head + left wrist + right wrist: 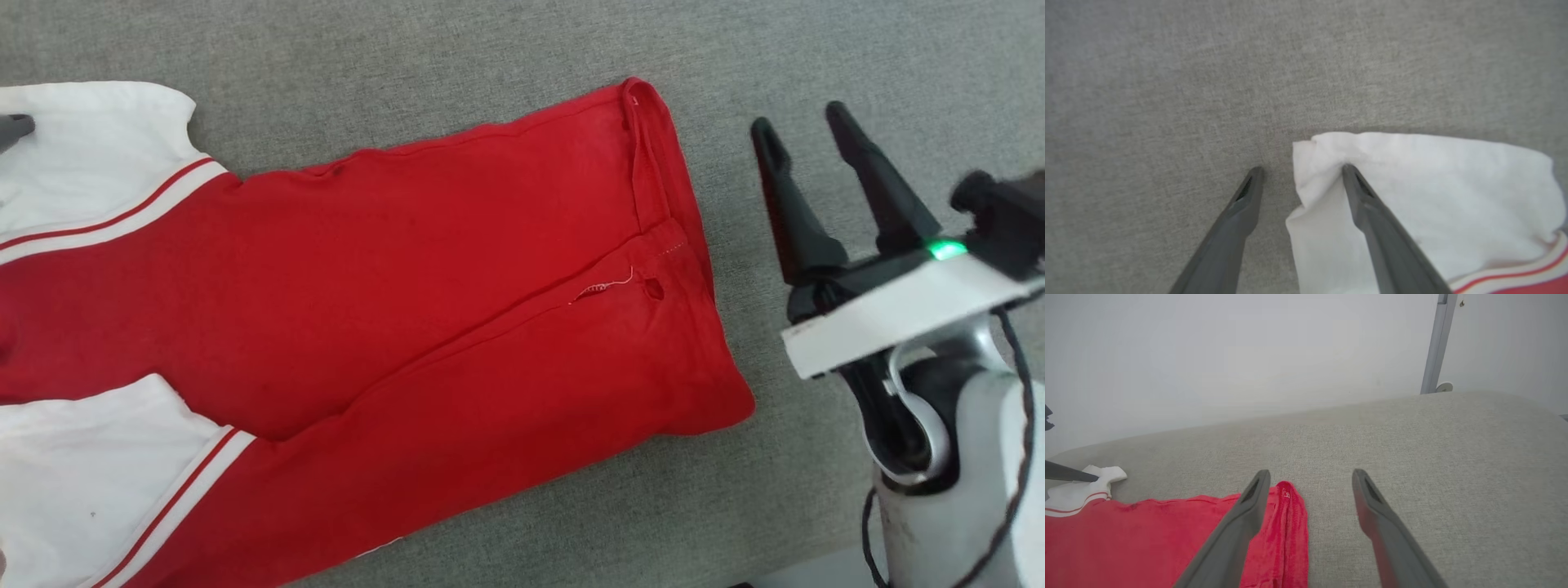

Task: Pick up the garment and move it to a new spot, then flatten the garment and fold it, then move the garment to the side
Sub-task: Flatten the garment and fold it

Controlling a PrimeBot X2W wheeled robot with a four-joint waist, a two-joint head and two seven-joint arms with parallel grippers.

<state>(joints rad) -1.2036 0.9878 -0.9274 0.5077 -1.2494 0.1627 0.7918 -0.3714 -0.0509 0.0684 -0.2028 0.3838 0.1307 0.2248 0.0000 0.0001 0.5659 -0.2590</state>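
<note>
A red jersey [367, 310] with white sleeves [82, 155] and red-and-white striped trim lies spread across a grey woven upholstered surface [408, 41]. One red layer laps over another along a diagonal fold. Its hem [653, 163] points toward the right of the head view.

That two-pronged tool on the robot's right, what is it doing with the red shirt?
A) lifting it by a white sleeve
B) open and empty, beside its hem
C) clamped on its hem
B: the right tool has spread prongs gripping nothing, and bare grey cloth separates it from the shirt.
</note>
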